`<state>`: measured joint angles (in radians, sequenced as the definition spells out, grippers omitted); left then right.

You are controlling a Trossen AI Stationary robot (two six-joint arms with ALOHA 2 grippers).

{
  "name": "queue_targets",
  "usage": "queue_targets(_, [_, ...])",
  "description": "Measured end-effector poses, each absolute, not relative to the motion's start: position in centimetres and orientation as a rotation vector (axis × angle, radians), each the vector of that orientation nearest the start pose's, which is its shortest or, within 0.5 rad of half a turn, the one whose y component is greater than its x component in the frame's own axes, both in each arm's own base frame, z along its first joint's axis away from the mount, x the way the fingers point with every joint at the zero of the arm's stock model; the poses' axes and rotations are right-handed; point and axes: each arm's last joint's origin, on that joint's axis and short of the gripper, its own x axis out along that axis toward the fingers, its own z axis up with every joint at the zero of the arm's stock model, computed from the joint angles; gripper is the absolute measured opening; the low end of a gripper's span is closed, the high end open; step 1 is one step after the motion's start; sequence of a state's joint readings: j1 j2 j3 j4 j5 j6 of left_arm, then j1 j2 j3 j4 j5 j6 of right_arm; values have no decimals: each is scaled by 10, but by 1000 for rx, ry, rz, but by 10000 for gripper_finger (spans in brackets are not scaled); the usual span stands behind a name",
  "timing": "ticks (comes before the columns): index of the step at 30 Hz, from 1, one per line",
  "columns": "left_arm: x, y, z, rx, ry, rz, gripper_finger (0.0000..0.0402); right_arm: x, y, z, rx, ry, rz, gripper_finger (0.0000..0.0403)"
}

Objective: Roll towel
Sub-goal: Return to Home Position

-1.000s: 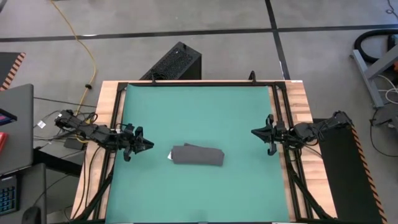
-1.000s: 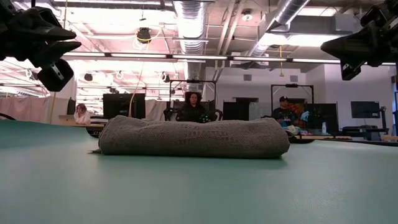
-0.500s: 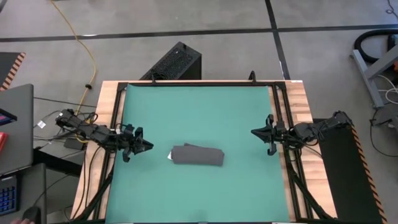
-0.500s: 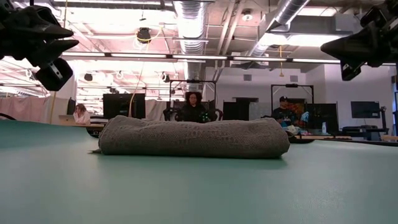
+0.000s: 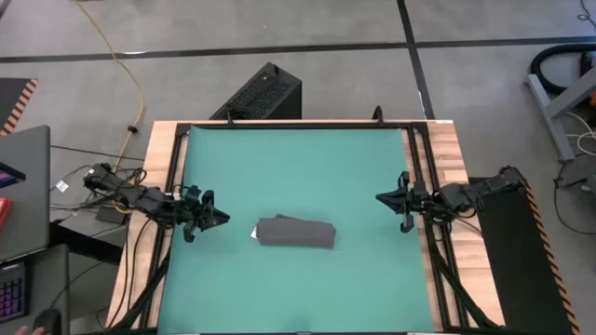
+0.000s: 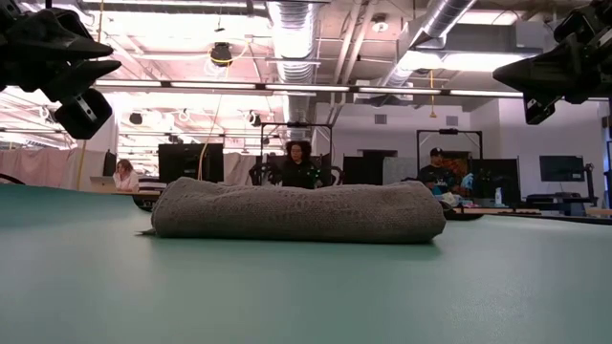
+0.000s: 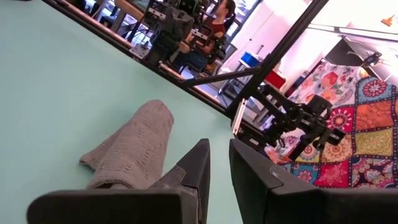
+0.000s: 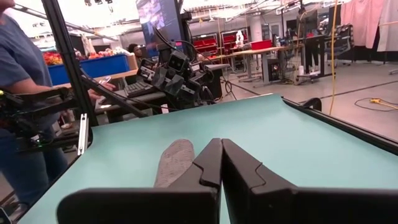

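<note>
Teal-green matting [image 5: 298,167] is covering the wood-edged surface [image 5: 384,180], and the dark grey soft cloth towel [image 5: 295,233] is lying on it as a flattened roll, a little toward the camera-near side of the middle and between the two arms. Its long axis is running across the surface from one arm toward the other, tilting only slightly, with the small white tag [image 5: 254,232] pointing toward the left arm [image 5: 140,200]. That arm's jaws are hovering near the tag end, parted by a narrow gap and gripping nothing. The right arm [image 5: 466,197] is waiting well apart at the opposite mat edge, with its jaws pressed together and empty. Nothing is pinning the roll, so the loose outer layer is probably at risk of springing open. A low sweep by the nearer left jaws would likely be catching the tag end and dragging the roll askew.
</note>
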<state>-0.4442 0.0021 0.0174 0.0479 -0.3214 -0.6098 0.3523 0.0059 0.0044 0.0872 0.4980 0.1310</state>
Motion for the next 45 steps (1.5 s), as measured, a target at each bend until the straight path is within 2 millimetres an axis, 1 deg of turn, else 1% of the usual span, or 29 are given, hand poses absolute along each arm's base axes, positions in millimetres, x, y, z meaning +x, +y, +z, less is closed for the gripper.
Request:
queue_targets(17, [90,-33,174,-633,-20,-137,50,93,19,173,166,-88,-141,31])
queue_targets(29, [93,-24,174,-630,-45,-46,50,93,19,173,166,-88,-141,31])
queue_targets(45, [93,-24,174,-629,-47,-42,50,93,19,173,166,-88,-141,31])
